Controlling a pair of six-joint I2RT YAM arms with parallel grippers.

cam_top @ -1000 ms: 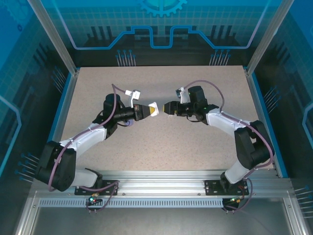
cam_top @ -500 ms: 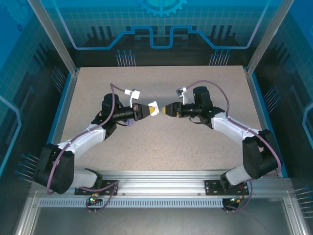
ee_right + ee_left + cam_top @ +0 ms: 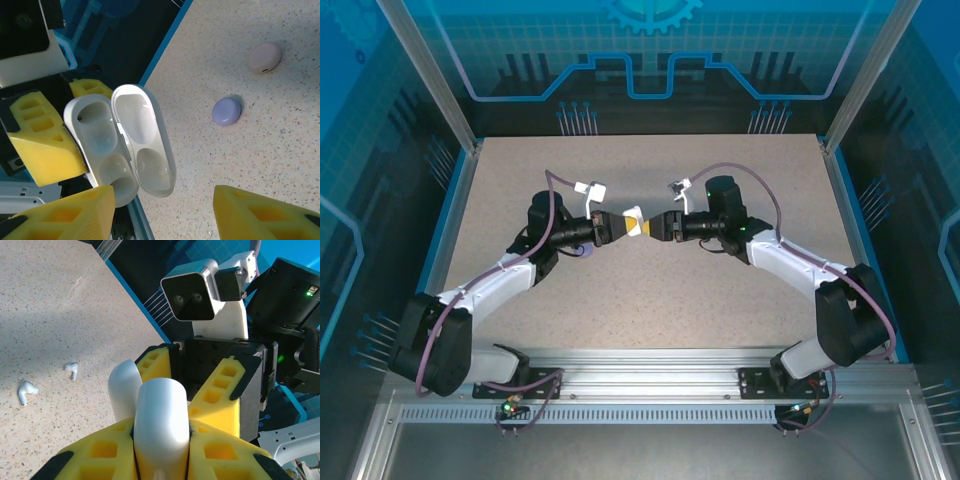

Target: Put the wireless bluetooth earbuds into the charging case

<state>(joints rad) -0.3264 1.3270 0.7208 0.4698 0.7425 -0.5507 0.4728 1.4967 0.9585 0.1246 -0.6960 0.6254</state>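
Over the middle of the speckled table (image 3: pixel 650 300), in the top external view, the left gripper (image 3: pixel 631 228) and the right gripper (image 3: pixel 657 224) meet tip to tip; the white charging case (image 3: pixel 634 213) sits in the left gripper's yellow fingers, just beside the right gripper's tips. In the left wrist view, the left gripper's fingers (image 3: pixel 107 450) are closed tightly on the body of the charging case, whose lid (image 3: pixel 123 390) is swung open towards the left of the view; the right gripper faces it with its yellow fingers (image 3: pixel 220 390) parted, one on either side of the case's far end, and whether they touch it cannot be told. On the table at the left of this view, well apart from the case, lie a white earbud (image 3: pixel 26 391) and, near it, a second white earbud (image 3: pixel 72 370), both on their sides. In the right wrist view, the case is seen opened, base and lid side by side, the two wells of the base empty; the right gripper's fingers (image 3: pixel 65 215) stand wide apart with nothing clamped between them, the case's lower end just beside the finger at the lower left of the view. Beyond, on the table, rest a closed purple case (image 3: pixel 226 111) and a closed pinkish case (image 3: pixel 265 57), near each other but not touching
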